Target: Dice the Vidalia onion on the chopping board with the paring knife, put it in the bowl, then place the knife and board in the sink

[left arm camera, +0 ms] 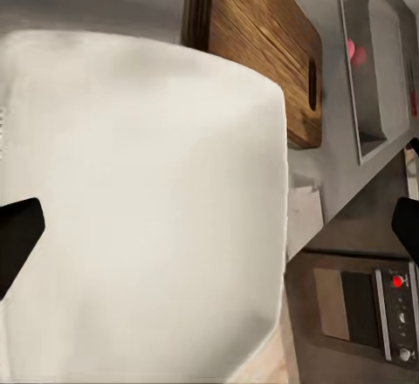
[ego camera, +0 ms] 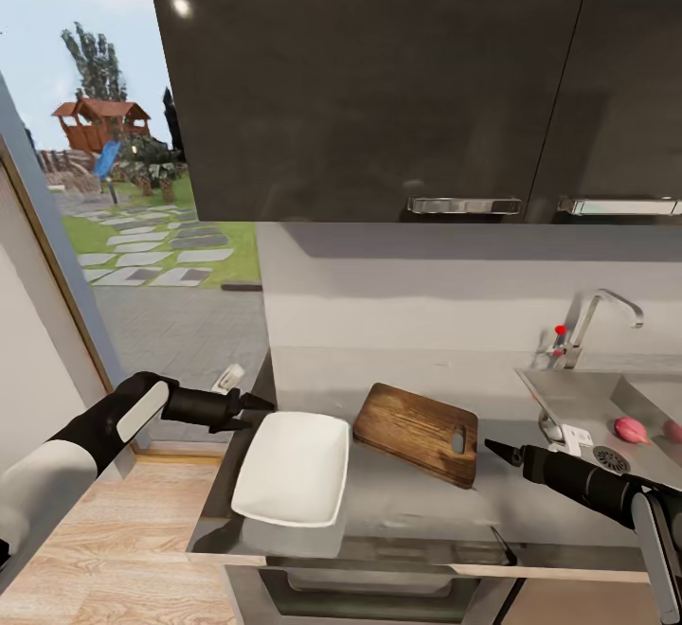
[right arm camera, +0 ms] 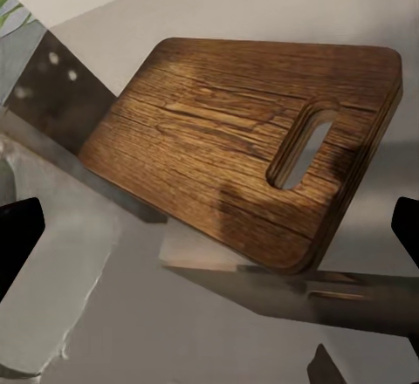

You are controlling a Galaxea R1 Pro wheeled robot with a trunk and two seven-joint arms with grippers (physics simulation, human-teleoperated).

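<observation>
Between bowl [ego camera: 292, 469] and right pincer [ego camera: 494, 450] lies chopping board [ego camera: 417, 431].

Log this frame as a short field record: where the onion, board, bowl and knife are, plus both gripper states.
onion: pink bulb lying in the sink basin, not yet taken out
chopping board: flat on the countertop, between bowl and sink, bare
bowl: white, empty, beside the board
paring knife: cannot be made out
left gripper: open, at the bowl's far corner, holding nothing
right gripper: open, near the board's handle end, holding nothing
</observation>
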